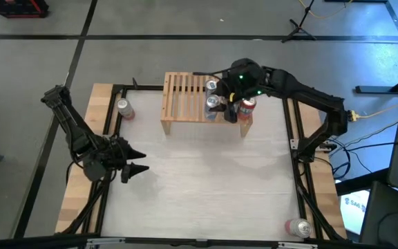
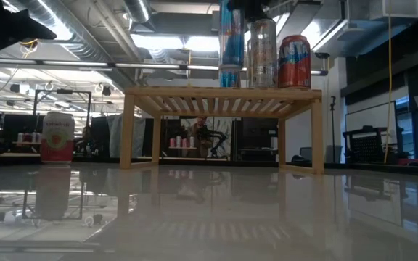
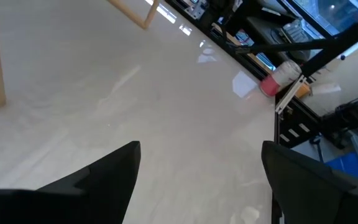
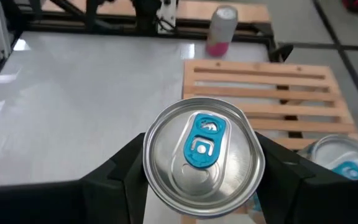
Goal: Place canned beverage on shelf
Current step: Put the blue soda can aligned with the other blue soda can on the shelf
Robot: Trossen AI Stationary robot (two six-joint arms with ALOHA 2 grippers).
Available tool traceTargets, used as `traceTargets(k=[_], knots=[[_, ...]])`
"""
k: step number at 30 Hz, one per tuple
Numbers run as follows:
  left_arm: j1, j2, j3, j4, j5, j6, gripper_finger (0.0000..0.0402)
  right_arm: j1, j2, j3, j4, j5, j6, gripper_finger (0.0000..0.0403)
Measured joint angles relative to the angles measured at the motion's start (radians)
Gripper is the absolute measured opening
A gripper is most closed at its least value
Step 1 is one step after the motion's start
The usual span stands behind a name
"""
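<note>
Right wrist view: pincer [image 4: 199,163] around can [image 4: 202,154].

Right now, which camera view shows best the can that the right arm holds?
The right wrist view: the can fills it, its blue-tabbed lid up, between the right gripper's fingers. The high view shows its top and part of its side above the shelf. The low view shows its side. The left wrist view misses it.

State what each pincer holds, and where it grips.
Right pincer grips a blue-tabbed can by its sides near the top, over the shelf. Left pincer is open, holding nothing.
</note>
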Motion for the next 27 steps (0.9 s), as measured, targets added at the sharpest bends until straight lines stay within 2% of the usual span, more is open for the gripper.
traceTargets(k=[8, 27], knots=[[0.010, 0.000, 0.000, 0.003, 0.000, 0.000, 0.0324, -0.023, 0.001, -0.015, 0.022, 0.047, -0.008, 0.0207], [0.009, 0.000, 0.000, 0.003, 0.000, -0.001, 0.0324, -0.026, 0.049, -0.015, 0.021, 0.021, -0.008, 0.0207]])
